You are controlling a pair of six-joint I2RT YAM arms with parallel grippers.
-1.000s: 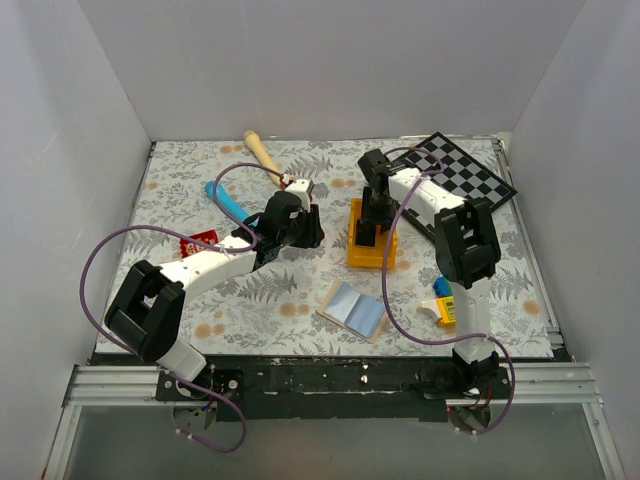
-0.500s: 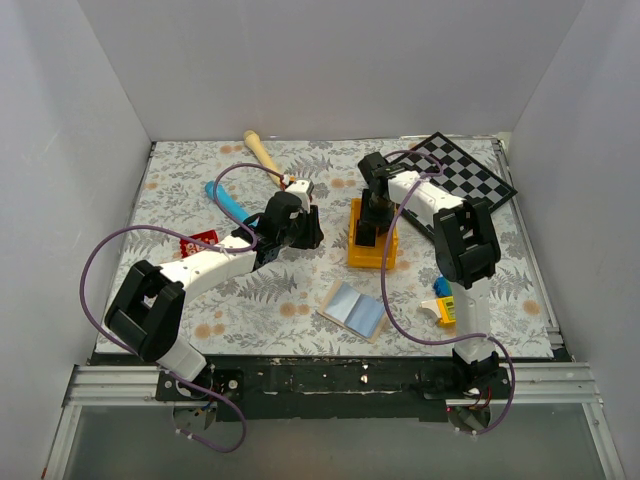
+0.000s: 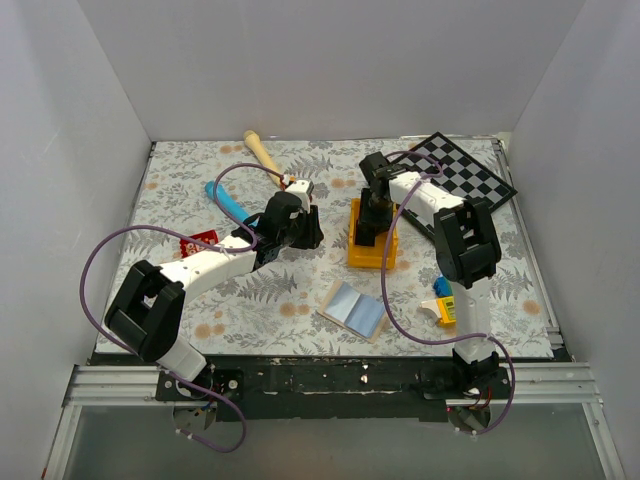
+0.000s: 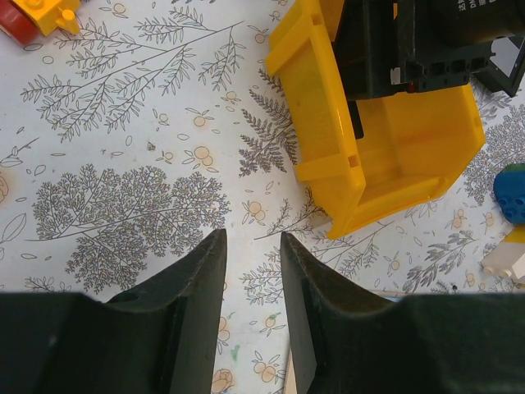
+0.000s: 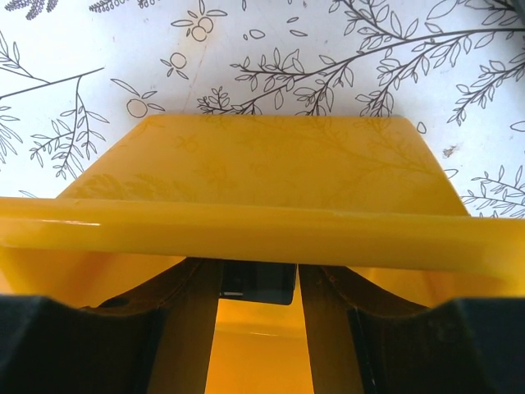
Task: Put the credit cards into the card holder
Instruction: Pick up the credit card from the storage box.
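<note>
The card holder [image 3: 352, 308] is lying open on the leaf-patterned table [image 3: 250, 300], nearest the arm bases, with its pale blue lining facing up; no card is showing on it. Just to its right, a small cluster of blue, yellow and white toy blocks [image 3: 442, 303] is sitting beside the right arm.

Farther in on the left side, a red credit card [image 3: 198, 243] is lying flat beside the left arm's forearm, well apart from the holder. The left gripper [image 4: 250, 236] is hovering over bare tablecloth near the middle of the table, its fingers standing a narrow gap apart with nothing between them.

Just to its right, the right gripper [image 5: 257, 275] is reaching down inside the yellow bin [image 4: 328, 156]. A dark flat thing [image 5: 257, 289] is sitting between its fingertips; whether the fingers are pressing on it, and what it is, I cannot tell.

Beyond the left gripper a blue stick-shaped thing [image 3: 226, 199] is lying on the cloth. At the far edge, a wooden stick [image 3: 262, 153] is lying on the left and a checkerboard [image 3: 465, 170] on the right.
</note>
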